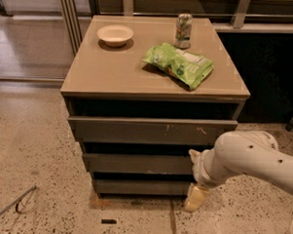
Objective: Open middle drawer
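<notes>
The middle drawer (134,164) is the second of three flat dark grey-brown fronts on the cabinet, and it looks shut. Above it is the top drawer (151,131), which has pale scratch marks. Below it is the lowest drawer (141,187). My white arm comes in from the right. My gripper (195,195) hangs low at the cabinet's front right corner, in front of the middle drawer's right end and level with the lowest front. The wrist hides most of it.
On the cabinet top (114,69) are a white bowl (115,34), a drink can (183,31) and a green snack bag (179,65). A dark wall panel stands to the right. Speckled floor (41,182) lies in front and to the left.
</notes>
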{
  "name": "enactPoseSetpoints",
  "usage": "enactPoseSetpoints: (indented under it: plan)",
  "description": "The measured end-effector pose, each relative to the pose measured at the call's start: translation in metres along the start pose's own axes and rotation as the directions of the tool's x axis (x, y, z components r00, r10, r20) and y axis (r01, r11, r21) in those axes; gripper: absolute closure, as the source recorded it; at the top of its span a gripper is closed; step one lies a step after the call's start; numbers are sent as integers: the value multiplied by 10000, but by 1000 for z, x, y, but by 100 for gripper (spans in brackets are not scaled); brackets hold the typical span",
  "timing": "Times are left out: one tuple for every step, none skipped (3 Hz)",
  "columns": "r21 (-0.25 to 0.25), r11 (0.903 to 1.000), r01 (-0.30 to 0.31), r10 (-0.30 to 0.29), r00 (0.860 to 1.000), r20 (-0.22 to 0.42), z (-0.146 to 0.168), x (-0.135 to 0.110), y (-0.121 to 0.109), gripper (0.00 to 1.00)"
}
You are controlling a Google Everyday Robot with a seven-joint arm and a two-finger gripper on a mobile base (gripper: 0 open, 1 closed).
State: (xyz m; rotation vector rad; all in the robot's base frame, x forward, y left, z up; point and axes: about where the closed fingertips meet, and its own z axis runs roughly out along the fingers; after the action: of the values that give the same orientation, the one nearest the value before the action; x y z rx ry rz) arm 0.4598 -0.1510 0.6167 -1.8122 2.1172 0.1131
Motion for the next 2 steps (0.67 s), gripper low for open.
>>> enactPoseSetpoints:
  plan:
    - [-89,9998,205,-203,9996,216,57,1,-2,0]
    - [-239,9996,172,-166,9996,239,118,10,-22,0]
